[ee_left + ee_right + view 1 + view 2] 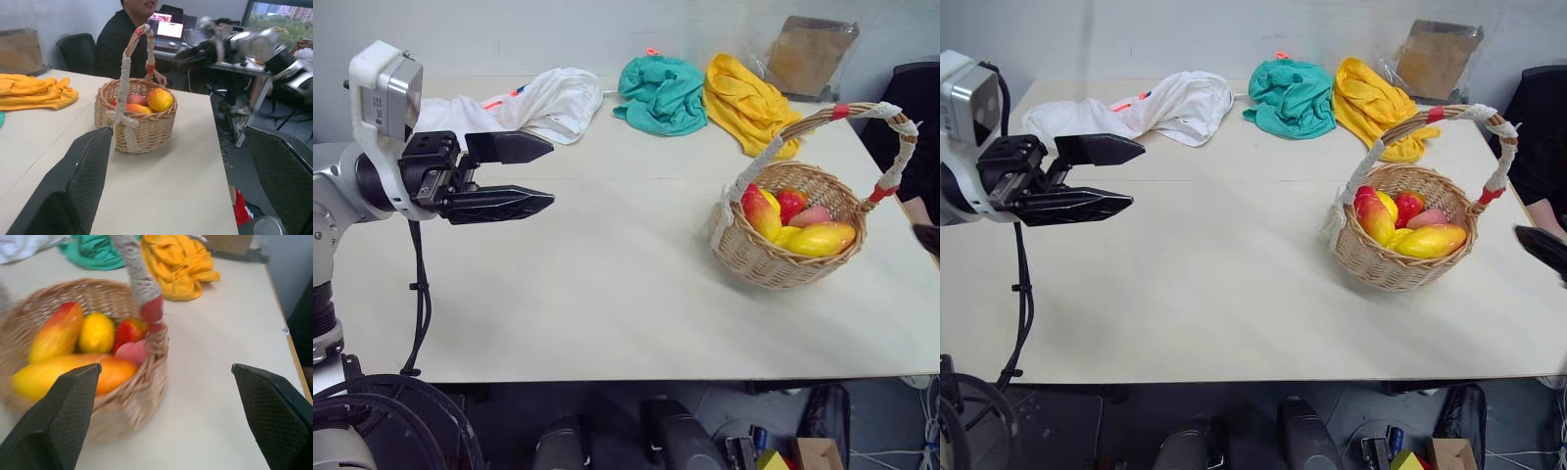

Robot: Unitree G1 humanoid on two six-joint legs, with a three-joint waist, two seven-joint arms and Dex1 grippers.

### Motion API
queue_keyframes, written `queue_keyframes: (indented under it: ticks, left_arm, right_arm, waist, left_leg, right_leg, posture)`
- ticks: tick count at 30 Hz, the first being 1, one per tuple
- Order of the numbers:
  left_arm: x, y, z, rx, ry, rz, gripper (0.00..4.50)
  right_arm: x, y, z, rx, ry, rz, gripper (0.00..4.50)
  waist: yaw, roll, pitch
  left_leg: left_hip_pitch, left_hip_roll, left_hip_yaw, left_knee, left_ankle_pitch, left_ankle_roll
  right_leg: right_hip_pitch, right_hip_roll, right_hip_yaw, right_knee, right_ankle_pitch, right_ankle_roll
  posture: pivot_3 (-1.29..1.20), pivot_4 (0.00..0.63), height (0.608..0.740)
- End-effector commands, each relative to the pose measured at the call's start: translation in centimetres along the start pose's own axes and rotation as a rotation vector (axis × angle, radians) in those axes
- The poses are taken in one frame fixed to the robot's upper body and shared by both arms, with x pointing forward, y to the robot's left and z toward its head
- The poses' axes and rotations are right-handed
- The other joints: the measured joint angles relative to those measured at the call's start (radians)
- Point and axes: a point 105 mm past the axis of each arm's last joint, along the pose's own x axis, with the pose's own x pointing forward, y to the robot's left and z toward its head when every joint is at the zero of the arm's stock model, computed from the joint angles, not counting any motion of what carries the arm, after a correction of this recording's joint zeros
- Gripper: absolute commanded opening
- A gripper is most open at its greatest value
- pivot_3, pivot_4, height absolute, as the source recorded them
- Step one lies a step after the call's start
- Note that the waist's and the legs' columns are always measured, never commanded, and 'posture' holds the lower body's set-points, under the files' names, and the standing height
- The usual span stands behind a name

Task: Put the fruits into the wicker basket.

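The wicker basket (773, 264) stands at the right of the table, its wrapped handle (891, 171) arching over it. Both fruits lie inside it: the orange-yellow one (822, 238) at the near rim and the red-to-yellow one (761, 212) on the left side. My left gripper (548, 174) hovers over the table's left part, pointing toward the basket, open and empty. My right gripper (165, 367) is just right of the basket, open with nothing between its fingers; one finger (1540, 245) shows at the right edge of the right eye view.
A lemon (97, 333), a red apple (128, 330) and a pink peach (131, 352) also lie in the basket. White (538, 103), teal (661, 93) and yellow (749, 103) cloths and a brown bag (808, 54) line the far edge. A person (122, 39) sits beyond the table.
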Motion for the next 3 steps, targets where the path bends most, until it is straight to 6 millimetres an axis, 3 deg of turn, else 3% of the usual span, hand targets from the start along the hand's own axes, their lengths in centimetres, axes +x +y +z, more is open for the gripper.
queue_keyframes:
  ticks: [1, 3]
  left_arm:
    - [-1.25, 0.47, -0.06, 0.031, 0.028, 0.016, 4.50]
    - [-1.47, 0.78, 0.02, 0.026, 0.022, 0.018, 4.50]
  right_arm:
    - [-2.92, 1.08, 1.20, 0.038, 0.014, 0.092, 4.48]
    - [-3.07, 0.92, 1.20, 0.054, 0.014, 0.089, 4.48]
  waist:
    - [-0.005, -0.002, 0.000]
    - [-0.008, -0.002, 0.000]
  left_leg:
    - [0.004, 0.000, 0.000, -0.002, -0.001, 0.000]
    - [0.014, 0.001, 0.001, -0.005, -0.001, 0.000]
  right_leg:
    - [0.005, 0.001, 0.001, -0.003, 0.000, 0.001]
    - [0.014, 0.002, 0.001, -0.009, 0.000, 0.001]
  posture:
    - [0.00, 0.150, 0.740]
    - [0.00, 0.150, 0.740]
